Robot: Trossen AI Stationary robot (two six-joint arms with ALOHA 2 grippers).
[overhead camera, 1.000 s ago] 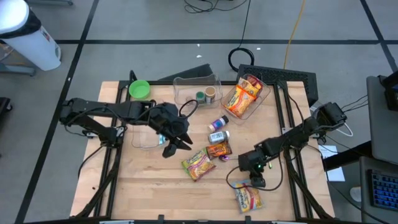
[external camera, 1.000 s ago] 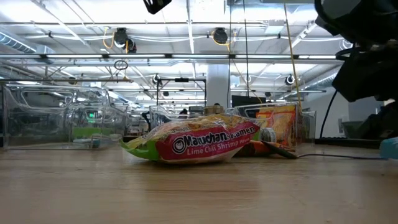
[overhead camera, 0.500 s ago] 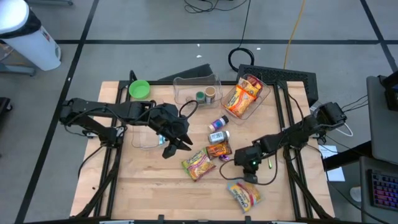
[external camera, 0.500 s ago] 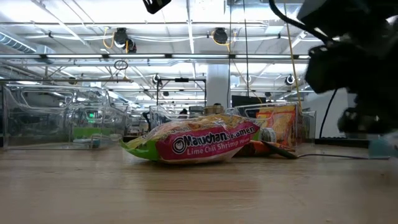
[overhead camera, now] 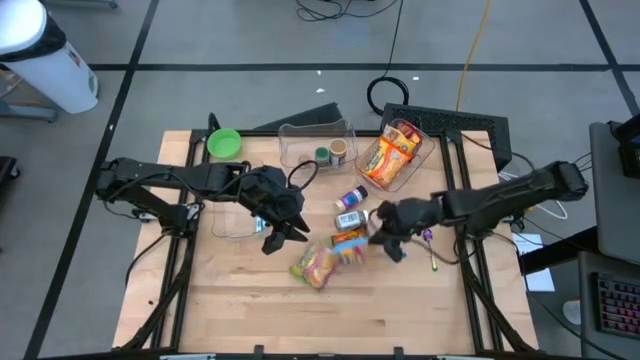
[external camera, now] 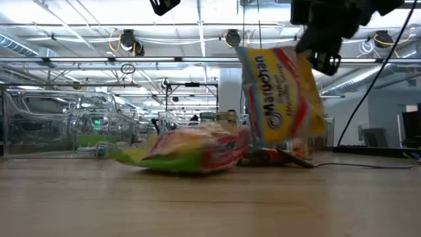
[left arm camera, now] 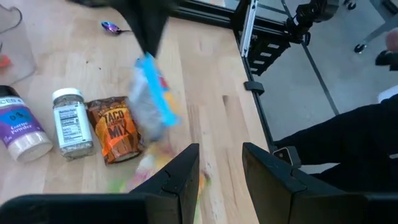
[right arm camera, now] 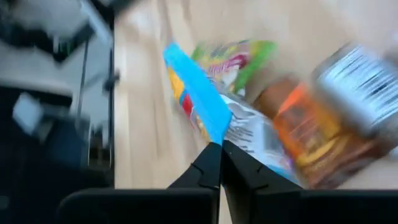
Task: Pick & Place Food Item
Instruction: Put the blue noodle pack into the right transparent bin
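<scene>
Right gripper (overhead camera: 385,238), centre-right of the high view, is clenched on a yellow ramen pack (external camera: 281,99), which hangs off the table (overhead camera: 250,310) at upper right of the low view; left gripper (overhead camera: 285,235), left of centre, hovers part open, grasping nothing.

The right gripper (overhead camera: 385,243), a second ago open over the yellow Maruchan ramen packet (external camera: 281,99) near the table's (overhead camera: 240,300) front right corner, is now clamped shut on the packet's edge. The arm is now out over the table's middle, and the packet hangs clear of the wood, above the taco mix packet (left arm camera: 115,128) and beside the lime chili shrimp ramen packet (external camera: 187,150).
</scene>
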